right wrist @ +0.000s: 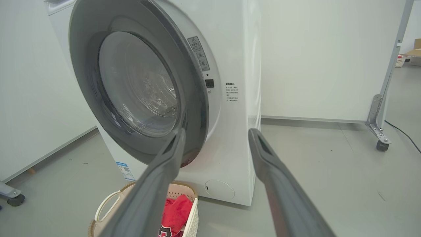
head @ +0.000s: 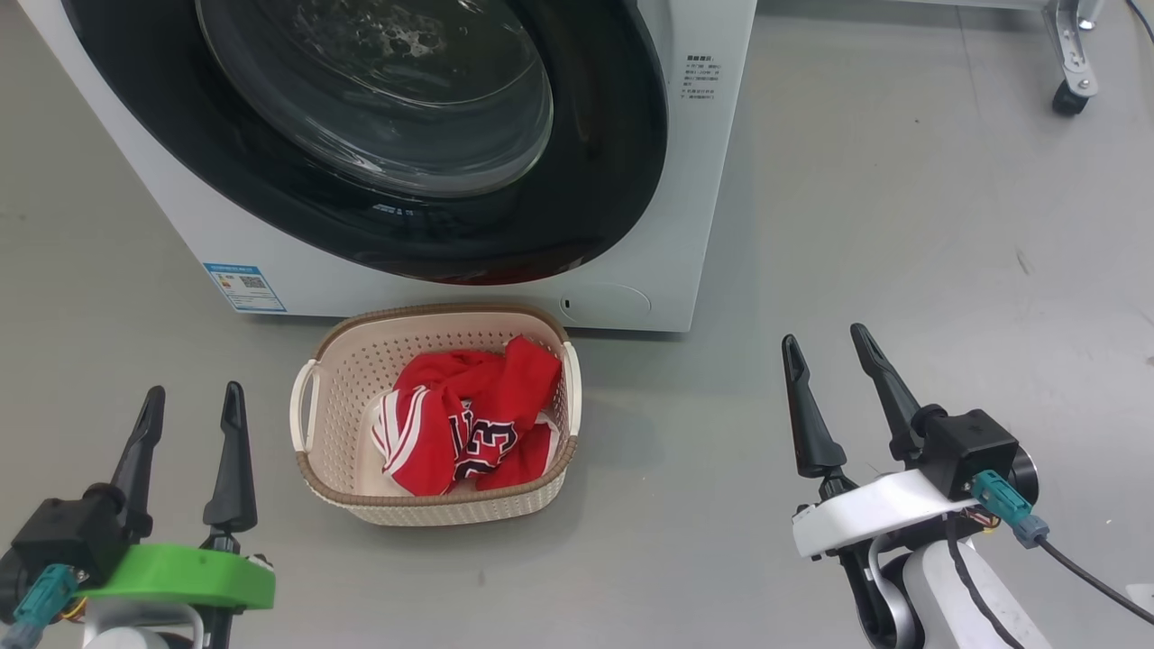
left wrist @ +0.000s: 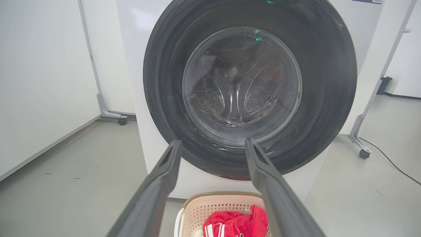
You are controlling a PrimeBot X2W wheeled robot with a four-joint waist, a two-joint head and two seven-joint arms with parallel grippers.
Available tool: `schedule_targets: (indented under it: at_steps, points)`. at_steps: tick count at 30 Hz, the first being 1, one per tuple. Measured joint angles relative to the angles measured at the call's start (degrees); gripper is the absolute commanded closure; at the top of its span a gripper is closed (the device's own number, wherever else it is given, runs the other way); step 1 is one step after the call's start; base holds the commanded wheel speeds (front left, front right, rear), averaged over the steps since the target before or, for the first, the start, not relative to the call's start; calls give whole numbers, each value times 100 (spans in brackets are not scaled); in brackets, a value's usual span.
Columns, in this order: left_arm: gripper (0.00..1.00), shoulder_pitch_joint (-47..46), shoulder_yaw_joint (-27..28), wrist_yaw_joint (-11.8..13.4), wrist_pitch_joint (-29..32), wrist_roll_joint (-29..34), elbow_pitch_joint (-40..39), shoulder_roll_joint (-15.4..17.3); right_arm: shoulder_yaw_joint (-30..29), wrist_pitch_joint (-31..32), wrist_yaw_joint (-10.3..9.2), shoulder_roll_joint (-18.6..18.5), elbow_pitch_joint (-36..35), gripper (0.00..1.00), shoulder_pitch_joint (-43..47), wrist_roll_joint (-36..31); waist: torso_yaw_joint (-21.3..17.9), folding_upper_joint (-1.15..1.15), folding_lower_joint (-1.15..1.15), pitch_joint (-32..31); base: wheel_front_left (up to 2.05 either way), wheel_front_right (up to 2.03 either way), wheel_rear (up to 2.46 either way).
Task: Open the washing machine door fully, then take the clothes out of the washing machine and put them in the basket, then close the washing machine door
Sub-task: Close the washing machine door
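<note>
In the head view the washing machine point(head: 649, 180) takes the upper left of the frame, with the black-rimmed washing machine door point(head: 595, 135) across its front. The basket point(head: 347, 379) sits on the floor just before it at lower centre, and the clothes point(head: 469, 415) are heaped inside (red, a 23 showing). The left gripper point(head: 195, 390) at lower left and the right gripper point(head: 824, 335) at lower right both hold their fingers spread with nothing between them. The basket lies between the two, apart from each. The left wrist view looks squarely through the door glass at the steel drum point(left wrist: 236, 89), with the basket at the bottom edge between the fingers. The right wrist view shows the machine's side panel and a small dark latch slot point(right wrist: 209, 83) beside the door's right edge. Whether the door is latched I cannot tell. Here the basket is at lower left, partly behind one finger.
</note>
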Motion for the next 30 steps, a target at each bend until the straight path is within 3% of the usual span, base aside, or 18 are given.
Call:
schedule_targets:
  at_steps: [7, 8, 9, 10, 20, 30]
  points:
    - [0, 57, 82, -98, 0, 90, -42, -66, -26, 0, 5, 7, -25, 0, 4, -49, 28, 0, 0, 56, 0, 0, 0]
    - [0, 58, 78, -101, 0, 119, -53, -74, -25, 0, 5, 7, -38, 18, 4, -67, 34, 0, 0, 75, 0, 0, 0]
    - [0, 58, 66, -103, 0, 131, -66, -83, -24, 0, 9, 7, -51, 93, 4, -98, 41, 0, 0, 98, 0, 0, 0]
    - [0, 58, 59, -129, 0, 135, -77, -99, -19, 0, 35, 7, -70, 100, 3, -118, 50, 0, 0, 121, 0, 0, 0]
    - [0, 48, -85, -249, -1, 266, -244, -178, 157, 0, 170, -96, -225, 100, -263, -461, 159, 0, 0, 463, 0, 0, 0]
    - [0, -287, -237, -312, -18, 275, -389, -314, 433, 249, 363, -477, -176, 100, -1395, -876, 423, 0, 0, 1110, 0, 0, 0]
